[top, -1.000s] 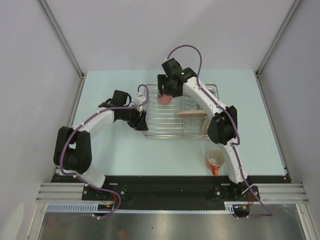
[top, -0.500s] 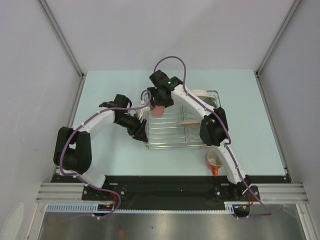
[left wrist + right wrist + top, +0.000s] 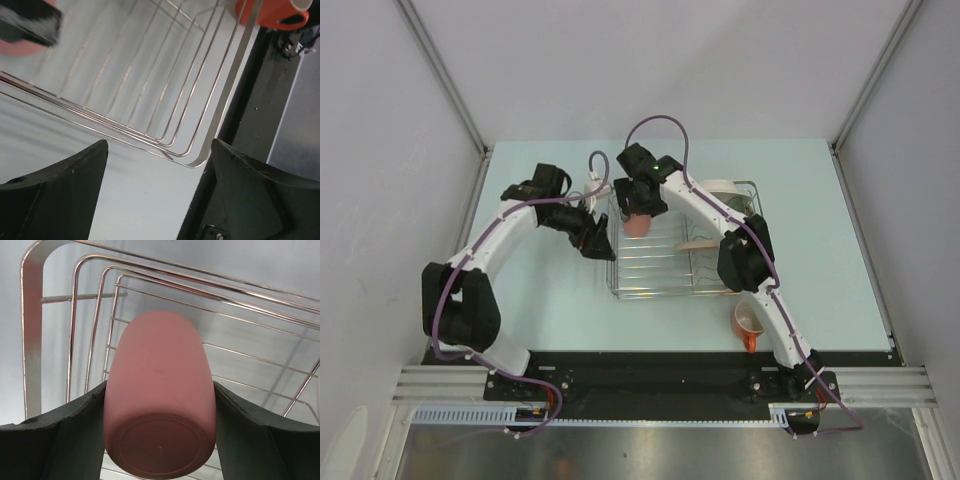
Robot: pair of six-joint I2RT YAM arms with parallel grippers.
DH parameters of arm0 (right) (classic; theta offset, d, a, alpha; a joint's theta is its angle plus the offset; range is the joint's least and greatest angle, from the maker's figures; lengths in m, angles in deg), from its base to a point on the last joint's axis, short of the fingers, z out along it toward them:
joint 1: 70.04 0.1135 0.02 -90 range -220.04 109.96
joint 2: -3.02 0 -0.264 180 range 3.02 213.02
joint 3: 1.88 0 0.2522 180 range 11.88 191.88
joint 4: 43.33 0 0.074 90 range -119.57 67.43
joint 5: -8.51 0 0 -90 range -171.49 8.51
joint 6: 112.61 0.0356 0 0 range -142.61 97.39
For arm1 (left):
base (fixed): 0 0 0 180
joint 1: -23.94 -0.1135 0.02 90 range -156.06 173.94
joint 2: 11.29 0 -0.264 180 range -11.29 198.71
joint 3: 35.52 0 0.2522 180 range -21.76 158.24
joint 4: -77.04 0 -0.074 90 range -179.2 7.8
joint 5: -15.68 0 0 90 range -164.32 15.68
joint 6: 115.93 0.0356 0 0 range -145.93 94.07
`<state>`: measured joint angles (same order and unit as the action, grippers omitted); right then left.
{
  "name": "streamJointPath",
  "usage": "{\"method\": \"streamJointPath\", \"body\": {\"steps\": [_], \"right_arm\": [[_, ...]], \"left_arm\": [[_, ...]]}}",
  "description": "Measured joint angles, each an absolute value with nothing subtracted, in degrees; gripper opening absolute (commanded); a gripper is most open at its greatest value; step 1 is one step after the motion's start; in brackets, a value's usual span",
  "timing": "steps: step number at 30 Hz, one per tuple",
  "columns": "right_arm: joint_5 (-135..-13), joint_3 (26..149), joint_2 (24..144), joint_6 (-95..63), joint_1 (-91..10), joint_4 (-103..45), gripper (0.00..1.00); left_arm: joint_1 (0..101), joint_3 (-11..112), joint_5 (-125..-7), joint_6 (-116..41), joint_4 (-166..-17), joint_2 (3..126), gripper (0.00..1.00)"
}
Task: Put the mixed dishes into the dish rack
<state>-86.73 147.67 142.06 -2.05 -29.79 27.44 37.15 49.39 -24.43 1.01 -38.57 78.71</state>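
The dish rack [image 3: 650,296] of thin silver wire lies mid-table. My right gripper [image 3: 636,208] hangs over its far-left corner, shut on the pink handleless cup [image 3: 160,390], whose base faces the wrist camera and whose sides press both fingers. The cup [image 3: 636,224] is above the rack's wires [image 3: 30,340]. My left gripper [image 3: 599,243] is just left of the rack's left side, open with only bare table between its fingers [image 3: 75,170]. The rack's corner [image 3: 220,110] lies just beyond them. The orange mug [image 3: 750,322] stands on the table in front of the rack.
A tan plate [image 3: 698,242] stands on edge in the rack's right half, and a white dish [image 3: 725,187] sits at its far-right corner. The right arm's elbow [image 3: 740,262] hangs over the rack's right end. Grey walls enclose the table on three sides.
The right gripper carried the pink cup down to the rack's left corner, and the rack shifted. The left gripper opened, came off the rack's left edge, and its arm drew back.
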Motion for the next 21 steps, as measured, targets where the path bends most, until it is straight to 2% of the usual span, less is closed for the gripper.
{"method": "streamJointPath", "body": {"steps": [6,8,9,17,21], "right_arm": [[-87.4,147.7,142.1,-3.2,-29.4,27.4,0.69],[-87.8,147.7,142.1,-3.4,-29.1,27.5,0.97],[-88.1,147.7,142.1,-3.5,-29.1,27.6,1.0],[-90.2,147.4,142.1,-4.3,-27.8,29.5,1.0],[-91.2,146.8,142.1,-4.3,-27.4,30.1,1.0]], "left_arm": [[35.3,54.0,-24.1,1.0,-39.8,76.0,0.89],[35.3,54.5,-24.1,1.0,-39.8,75.7,0.89],[35.3,54.6,-24.1,0.9,-39.9,75.6,0.9],[35.3,54.7,-24.4,0.2,-40.3,75.6,0.9],[35.3,55.2,-24.6,-0.4,-40.7,75.6,0.96]]}}
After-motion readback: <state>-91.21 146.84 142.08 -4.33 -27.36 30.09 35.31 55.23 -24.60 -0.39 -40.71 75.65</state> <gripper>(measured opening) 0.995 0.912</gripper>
